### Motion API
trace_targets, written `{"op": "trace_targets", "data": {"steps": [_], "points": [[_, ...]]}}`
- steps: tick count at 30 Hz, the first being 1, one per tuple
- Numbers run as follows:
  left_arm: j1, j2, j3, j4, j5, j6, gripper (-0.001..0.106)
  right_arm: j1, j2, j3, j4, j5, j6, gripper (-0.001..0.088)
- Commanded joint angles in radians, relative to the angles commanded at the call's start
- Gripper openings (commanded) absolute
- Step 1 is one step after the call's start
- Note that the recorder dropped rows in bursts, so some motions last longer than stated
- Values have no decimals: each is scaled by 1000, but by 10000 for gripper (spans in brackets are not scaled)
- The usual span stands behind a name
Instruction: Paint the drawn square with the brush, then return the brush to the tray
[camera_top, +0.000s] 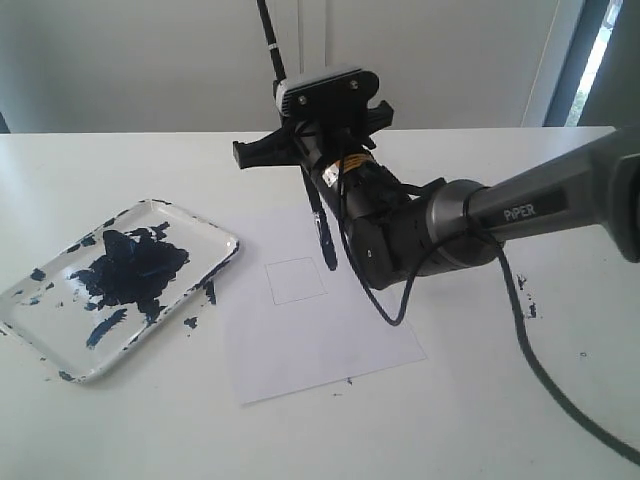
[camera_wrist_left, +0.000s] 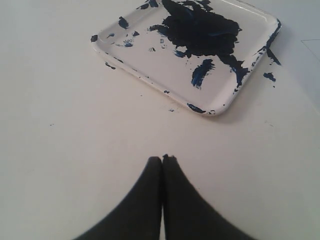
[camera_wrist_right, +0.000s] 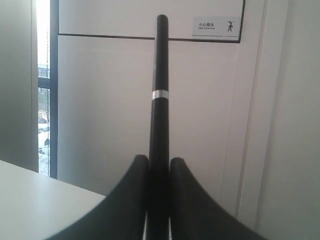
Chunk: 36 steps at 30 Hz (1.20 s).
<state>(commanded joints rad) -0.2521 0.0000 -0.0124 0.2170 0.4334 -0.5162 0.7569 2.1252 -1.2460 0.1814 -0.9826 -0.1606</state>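
My right gripper (camera_top: 296, 150) (camera_wrist_right: 159, 162) is shut on the black-handled brush (camera_top: 318, 215) (camera_wrist_right: 161, 90), holding it nearly upright. The handle rises above the wrist camera. The dark blue tip (camera_top: 329, 256) hangs just beyond the upper right corner of the drawn square (camera_top: 297, 280). The square is a thin grey outline with a white interior, on a white paper sheet (camera_top: 330, 340). To the left lies the tray (camera_top: 216, 237) (camera_wrist_left: 220, 106), white and smeared with dark blue paint. My left gripper (camera_wrist_left: 162, 159) is shut and empty over bare table near the tray. It does not show in the exterior view.
Small blue specks (camera_top: 527, 300) mark the table right of the paper, and smears (camera_top: 208, 292) lie between tray and paper. A black cable (camera_top: 545, 375) trails from the right arm across the table. A wall stands behind the table's far edge.
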Motion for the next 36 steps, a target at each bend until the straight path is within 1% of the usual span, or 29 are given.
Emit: {"op": "trace_targets", "data": {"steps": [3,7,10,13,16,19,27,31,36], "points": [[0,0,0,0,0,0,49,0,48,-55,-23,4,7,0],[0,0,0,0,0,0,49,0,115,-150,-107,59,68,0],[0,0,0,0,0,0,49,0,161,-211,-107,61,92,0],[0,0,0,0,0,0,49,0,181,-242,-123,70,118,0],[0,0,0,0,0,0,49,0,181,-251,-164,70,149,0],[0,0,0,0,0,0,49,0,181,-258,-169,70,170,0],[0,0,0,0,0,0,49,2,174,-258,-244,73,248,0],[0,0,0,4,0,0,49,2,141,-258,-252,106,252,0],[0,0,0,15,-4,0,49,2,84,-258,-317,175,252,0]]}}
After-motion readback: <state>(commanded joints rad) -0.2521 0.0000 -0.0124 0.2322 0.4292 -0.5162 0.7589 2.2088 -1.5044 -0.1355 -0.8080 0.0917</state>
